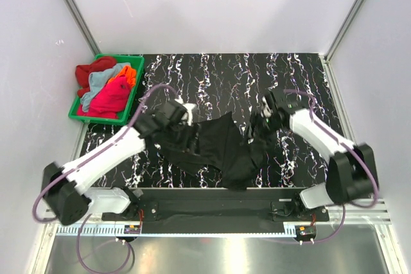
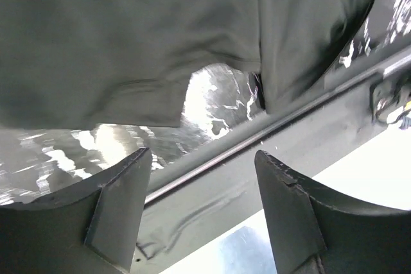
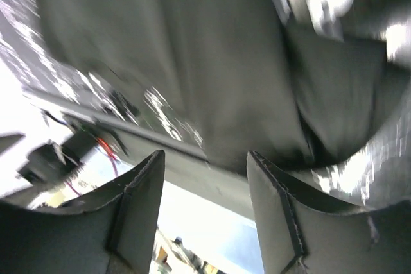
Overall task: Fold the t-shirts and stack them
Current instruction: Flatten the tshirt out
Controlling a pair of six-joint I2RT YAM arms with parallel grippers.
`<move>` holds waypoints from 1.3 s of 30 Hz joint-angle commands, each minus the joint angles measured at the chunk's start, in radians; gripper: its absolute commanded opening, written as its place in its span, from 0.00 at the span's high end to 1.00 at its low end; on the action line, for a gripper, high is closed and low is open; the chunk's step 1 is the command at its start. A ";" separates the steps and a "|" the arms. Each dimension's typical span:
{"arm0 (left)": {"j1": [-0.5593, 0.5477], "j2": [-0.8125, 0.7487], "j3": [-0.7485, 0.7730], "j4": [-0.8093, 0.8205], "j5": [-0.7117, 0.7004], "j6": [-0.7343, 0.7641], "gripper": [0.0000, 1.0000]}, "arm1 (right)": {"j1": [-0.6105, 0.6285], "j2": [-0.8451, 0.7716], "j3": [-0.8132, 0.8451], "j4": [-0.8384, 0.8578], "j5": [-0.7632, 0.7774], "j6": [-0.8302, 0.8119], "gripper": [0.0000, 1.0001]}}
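Your left gripper [image 2: 202, 157] gapes empty by the crumpled black cloth t-shirt [image 1: 218, 149] on the marbled black surface [image 1: 225, 78]; your right gripper [image 3: 204, 156], blurred, seems open and empty.

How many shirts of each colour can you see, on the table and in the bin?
Black shirt: 1
Red shirt: 1
Light blue shirt: 1
Orange shirt: 1
Pink shirt: 1
Total: 5
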 commanded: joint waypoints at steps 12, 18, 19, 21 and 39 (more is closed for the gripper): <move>-0.169 0.419 0.030 0.284 0.093 -0.178 0.25 | 0.205 -0.291 -0.463 0.177 0.091 0.322 0.40; -0.169 0.487 0.040 0.343 0.058 -0.219 0.29 | 0.206 -0.276 -0.518 0.269 0.134 0.394 0.36; -0.169 0.514 0.048 0.343 0.063 -0.224 0.29 | 0.206 -0.265 -0.524 0.298 0.135 0.402 0.36; -0.169 0.543 0.062 0.341 0.067 -0.232 0.30 | 0.206 -0.230 -0.539 0.335 0.140 0.434 0.36; -0.155 0.351 0.129 0.110 -0.153 -0.115 1.00 | 0.202 -0.480 -0.437 0.078 0.331 0.422 1.00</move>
